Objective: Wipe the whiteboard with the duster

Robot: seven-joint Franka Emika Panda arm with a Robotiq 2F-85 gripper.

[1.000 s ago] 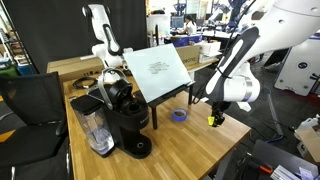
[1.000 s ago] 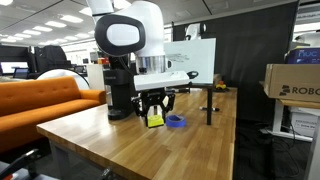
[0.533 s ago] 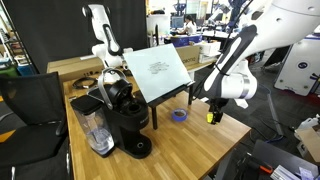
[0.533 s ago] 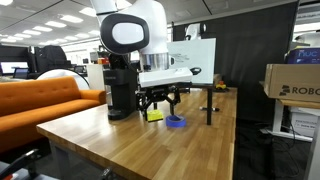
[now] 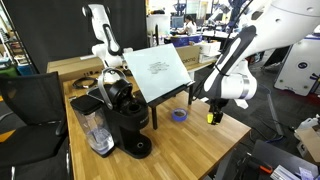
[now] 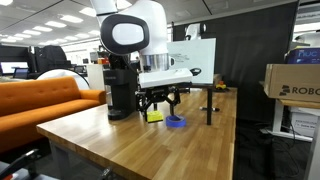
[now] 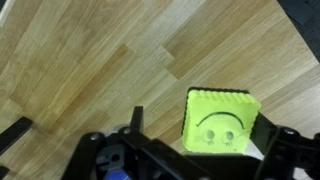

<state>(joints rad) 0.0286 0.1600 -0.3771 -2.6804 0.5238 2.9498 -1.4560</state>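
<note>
Hand (image 6: 156,106) hovering released, fingers (image 7: 137,120) spread wide; duster (image 7: 221,118) clinging to one finger above table (image 7: 80,60), between fingers; whiteboard (image 5: 160,72) standing well apart from hand.

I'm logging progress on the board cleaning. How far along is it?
Done: nothing can be confirmed; the whiteboard shows faint scribbles. In hand: the duster, clinging to one finger above the table; the claw hangs open. Left: grip the duster, carry it to the board and wipe.
</note>
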